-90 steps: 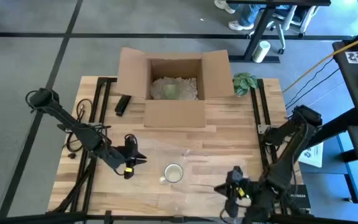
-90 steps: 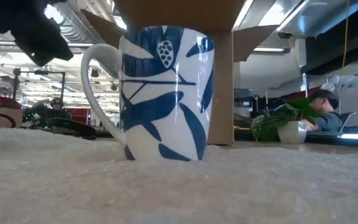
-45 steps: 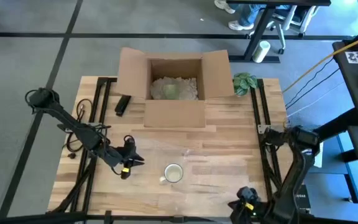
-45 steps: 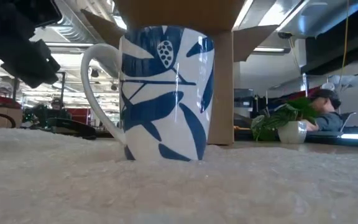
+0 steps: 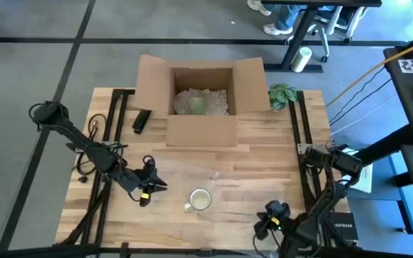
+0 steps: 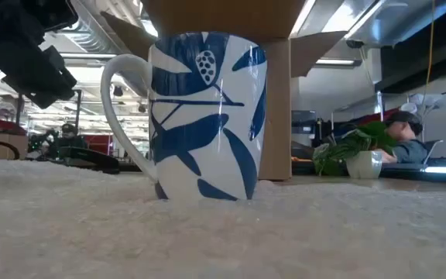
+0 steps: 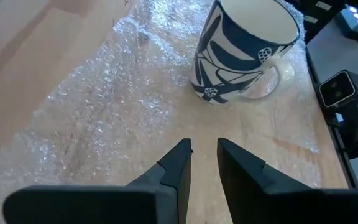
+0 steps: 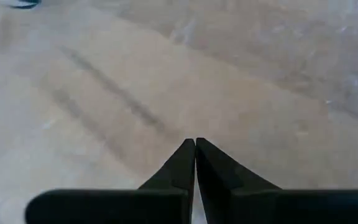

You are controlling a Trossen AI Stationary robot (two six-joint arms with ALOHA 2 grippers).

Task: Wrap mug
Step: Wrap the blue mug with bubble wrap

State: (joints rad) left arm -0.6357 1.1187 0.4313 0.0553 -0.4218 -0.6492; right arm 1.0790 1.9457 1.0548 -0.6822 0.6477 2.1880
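A white mug with blue leaf print [image 5: 200, 199] stands upright on its base on a clear bubble wrap sheet [image 7: 98, 106], near the table's front middle; the low view shows its handle [image 6: 122, 116]. My left gripper [image 7: 204, 146] hovers left of the mug [image 7: 241, 53], over the wrap. It is open by a narrow gap, with nothing between the fingers. My right gripper [image 8: 195, 143] is shut and empty over bare wood right of the mug, near the front edge [image 5: 267, 218].
An open cardboard box [image 5: 199, 100] holding packing fill stands at the far middle. A small potted plant [image 5: 282, 94] stands at its right and a black object [image 5: 141, 120] lies at its left. People sit at desks beyond the table.
My right gripper swung toward the table's near right corner, then came back toward the mug. My left gripper sank a little and eased toward the table's left edge. The mug and the wrap have stayed put.
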